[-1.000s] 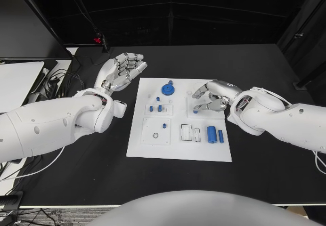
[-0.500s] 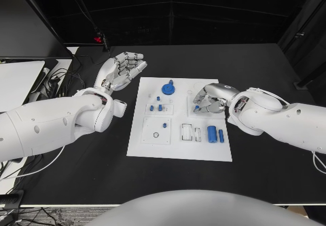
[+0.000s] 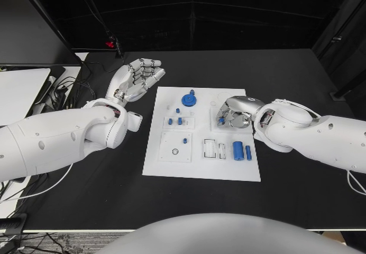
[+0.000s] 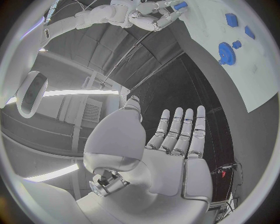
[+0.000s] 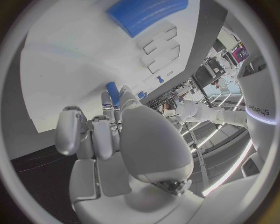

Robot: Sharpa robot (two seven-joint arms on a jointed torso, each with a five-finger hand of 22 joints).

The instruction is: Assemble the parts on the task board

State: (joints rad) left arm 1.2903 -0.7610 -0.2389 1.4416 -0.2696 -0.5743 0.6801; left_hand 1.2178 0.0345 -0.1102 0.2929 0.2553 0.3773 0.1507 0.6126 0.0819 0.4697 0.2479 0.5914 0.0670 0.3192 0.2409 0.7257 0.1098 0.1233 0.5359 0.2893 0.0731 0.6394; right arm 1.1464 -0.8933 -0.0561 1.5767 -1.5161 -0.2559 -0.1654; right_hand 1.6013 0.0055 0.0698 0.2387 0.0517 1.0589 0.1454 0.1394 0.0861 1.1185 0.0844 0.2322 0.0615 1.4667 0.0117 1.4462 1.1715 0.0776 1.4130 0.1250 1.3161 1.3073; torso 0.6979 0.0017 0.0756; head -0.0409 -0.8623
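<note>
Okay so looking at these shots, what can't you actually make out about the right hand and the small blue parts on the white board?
- Head view: the silver right hand curls over a small blue peg, hiding the board beneath.
- Right wrist view: the fingers cover most of that peg; the contact is unclear.
- Right wrist view: the big blue cylinder is cut off by the circle's rim.
- Head view: the white task board pockets are too small to read.

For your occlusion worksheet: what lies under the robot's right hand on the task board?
The right hand pinches a small blue part over the task board; whatever lies beneath its palm is covered.

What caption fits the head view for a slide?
Right hand pinches a small blue part above the task board; left hand hovers open beside it.
</note>
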